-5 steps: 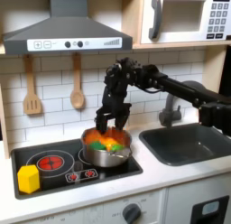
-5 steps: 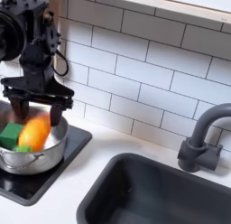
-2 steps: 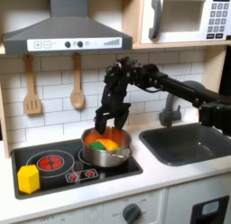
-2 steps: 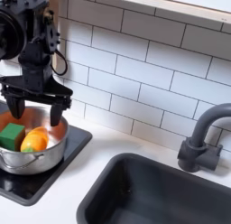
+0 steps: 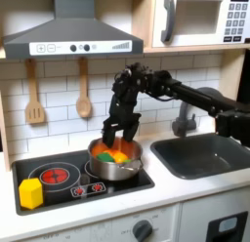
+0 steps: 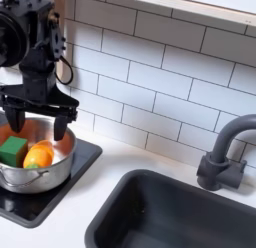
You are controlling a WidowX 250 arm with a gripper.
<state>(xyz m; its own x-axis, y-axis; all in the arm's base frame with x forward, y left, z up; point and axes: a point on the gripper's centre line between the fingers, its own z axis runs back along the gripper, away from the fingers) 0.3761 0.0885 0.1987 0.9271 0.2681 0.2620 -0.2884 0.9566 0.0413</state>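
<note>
An orange toy vegetable [image 6: 38, 155], probably a carrot though its shape was too blurred to be sure, lay inside a silver pot [image 6: 45, 176] on the black stovetop [image 6: 62, 197], resting against a green block [image 6: 12, 150] on the second exterior view's left. It sat below the gripper [image 6: 37, 123], roughly under the gap between the two fingers and clear of both, so nothing was held. The jaws stood spread wide apart, one finger hanging over the pot's left side and the other over its far right rim in the second exterior view. In the first exterior view the gripper [image 5: 122, 127] hovered just above the pot [image 5: 114, 167], whose orange [image 5: 118, 155] and green [image 5: 104, 157] contents showed over the rim. The black arm [image 5: 181, 90] reached in from the first exterior view's right, across the dark sink [image 5: 200, 155] and past the grey faucet [image 5: 183, 120]. On the near left corner of the stovetop [image 5: 59, 187] sat a yellow block [image 5: 31, 193], well apart from the pot, with a red burner ring [image 5: 56, 175] between them. On the white tiled wall behind hung a wooden spatula [image 5: 34, 98] and a wooden spoon [image 5: 84, 92], under a grey range hood [image 5: 70, 36]; a microwave [image 5: 202, 18] sat at the upper right.
</note>
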